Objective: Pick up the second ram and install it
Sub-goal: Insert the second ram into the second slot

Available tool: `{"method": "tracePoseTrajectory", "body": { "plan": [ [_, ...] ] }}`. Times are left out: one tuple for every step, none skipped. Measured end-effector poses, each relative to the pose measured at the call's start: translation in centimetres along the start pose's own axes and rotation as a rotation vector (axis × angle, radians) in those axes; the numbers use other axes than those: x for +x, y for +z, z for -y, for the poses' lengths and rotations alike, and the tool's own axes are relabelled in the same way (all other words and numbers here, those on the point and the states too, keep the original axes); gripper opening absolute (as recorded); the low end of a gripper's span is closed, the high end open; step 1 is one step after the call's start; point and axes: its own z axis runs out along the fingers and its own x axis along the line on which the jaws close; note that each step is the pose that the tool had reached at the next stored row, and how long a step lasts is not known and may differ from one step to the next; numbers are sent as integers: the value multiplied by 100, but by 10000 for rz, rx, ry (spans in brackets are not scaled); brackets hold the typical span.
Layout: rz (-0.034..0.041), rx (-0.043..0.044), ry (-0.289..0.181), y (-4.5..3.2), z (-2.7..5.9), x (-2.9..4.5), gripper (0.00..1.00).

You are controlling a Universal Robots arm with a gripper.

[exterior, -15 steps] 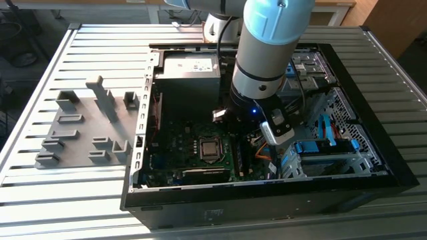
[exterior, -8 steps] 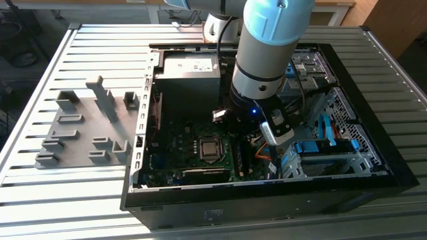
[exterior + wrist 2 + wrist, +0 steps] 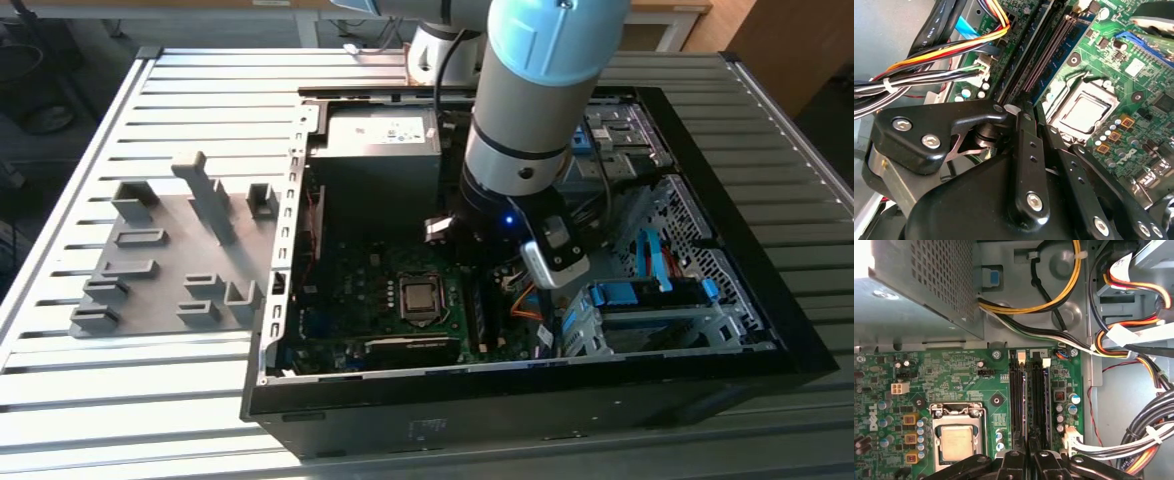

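Exterior view: slatted desk [image 3: 174, 110] carrying an open PC case [image 3: 534, 410] across its middle and toward the edge on the exterior view's right. Arm [image 3: 534, 90] reaching down into the case. Gray holder blocks [image 3: 160, 250] near the opposite desk edge, no blue stick visible on them.

In the first wrist view: motherboard [image 3: 954, 380], cable bundle [image 3: 1154, 435] just beside the board, CPU socket [image 3: 956, 440], memory slots [image 3: 1039, 395] between socket and cables.

Second ram [image 3: 1056, 70]: judged to be the blue strip running along the slots from the fingertips, on the socket side. Seated or only resting there, cannot tell.

Gripper [image 3: 1024, 116] low over the near end of the slots, fingers drawn close together, apparently pinching that thin stick edge-on.

For a clean install:
- Keep the stick upright and parallel to the slot, no twist.
- Check the white end clips [image 3: 1021, 357] are swung out before loading.
- Press straight down, evenly along the length; a tilted push risks bent contacts.
- Stay clear of the cable bundle, likely snag point.
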Motion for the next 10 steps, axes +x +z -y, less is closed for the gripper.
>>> {"method": "tracePoseTrajectory", "body": {
  "plan": [
    [0, 0, 0, -15, 0, 0, 14],
    [0, 0, 0, -21, 0, 1, 14],
    [0, -1, 0, -22, 0, 0, 14],
    [1, -2, -1, -22, 0, 0, 14],
    [1, -3, -17, -22, -1, 0, 14],
    [0, -2, -83, -22, 0, 0, 14],
    [-2, -3, -154, -23, 0, 1, 14],
    [-4, -22, -189, -23, 1, 1, 14],
    [-6, -64, -202, -21, 1, 0, 14],
    [-8, -137, -207, -17, 0, 0, 14]
  ]
}}
